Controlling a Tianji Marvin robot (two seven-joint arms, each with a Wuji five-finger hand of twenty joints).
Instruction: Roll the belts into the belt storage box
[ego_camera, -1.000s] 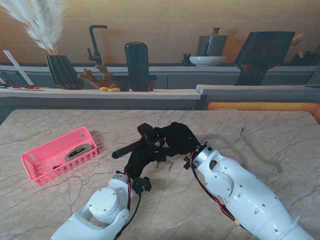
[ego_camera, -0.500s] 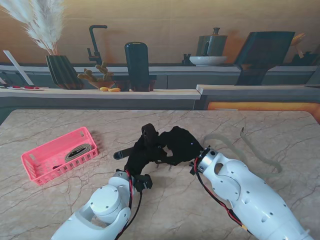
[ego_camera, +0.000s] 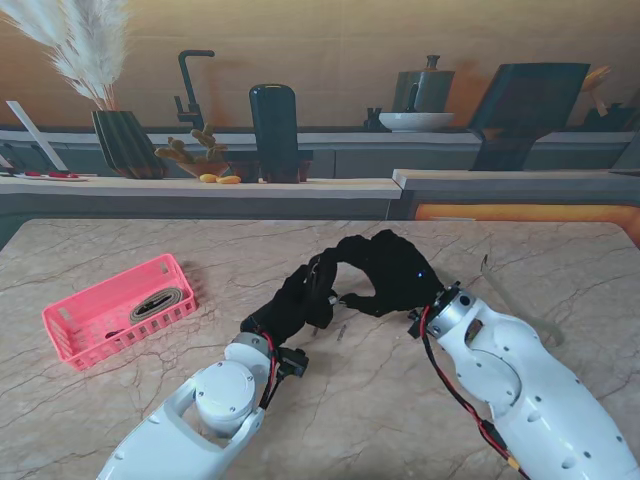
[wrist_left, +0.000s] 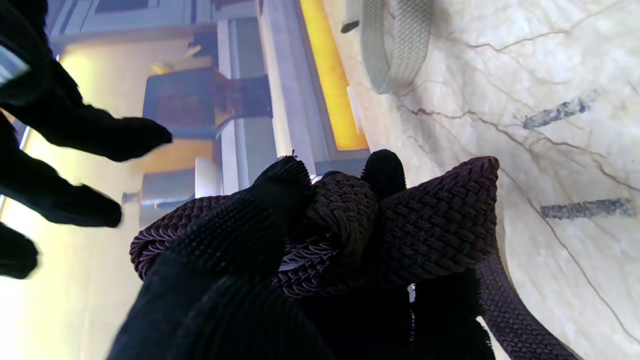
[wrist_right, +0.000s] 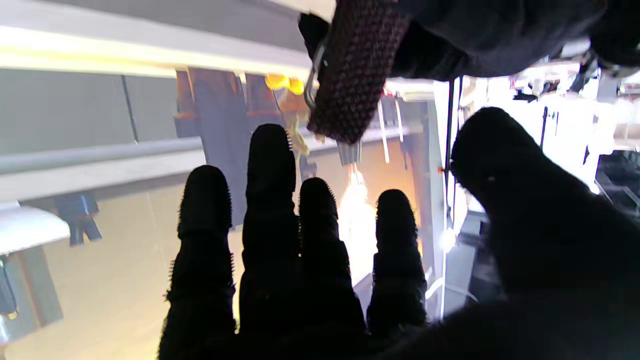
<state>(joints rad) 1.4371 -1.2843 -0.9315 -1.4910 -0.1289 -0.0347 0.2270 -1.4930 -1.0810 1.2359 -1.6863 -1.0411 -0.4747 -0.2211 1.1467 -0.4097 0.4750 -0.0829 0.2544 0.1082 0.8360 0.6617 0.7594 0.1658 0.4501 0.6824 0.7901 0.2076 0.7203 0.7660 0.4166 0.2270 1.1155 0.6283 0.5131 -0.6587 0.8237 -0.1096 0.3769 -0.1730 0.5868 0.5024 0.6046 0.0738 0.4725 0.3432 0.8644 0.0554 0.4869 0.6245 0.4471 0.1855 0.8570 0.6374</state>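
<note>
The stand view shows the beige marble table (ego_camera: 120, 250), then my two black-gloved hands meeting mid-table. My left hand (ego_camera: 290, 305) is clenched around the dark braided woven belt (wrist_left: 440, 220), partly coiled in its fingers, one tail trailing onto the marble. My right hand (ego_camera: 395, 275) hangs just beside it on the right, fingers (wrist_right: 270, 200) spread and holding nothing. The pink slotted plastic storage box (ego_camera: 115, 310) sits well off to the left, nearer my left hand, with one rolled belt (ego_camera: 158, 303) inside. A pale grey woven belt (wrist_left: 395, 45) lies loose at far right
</note>
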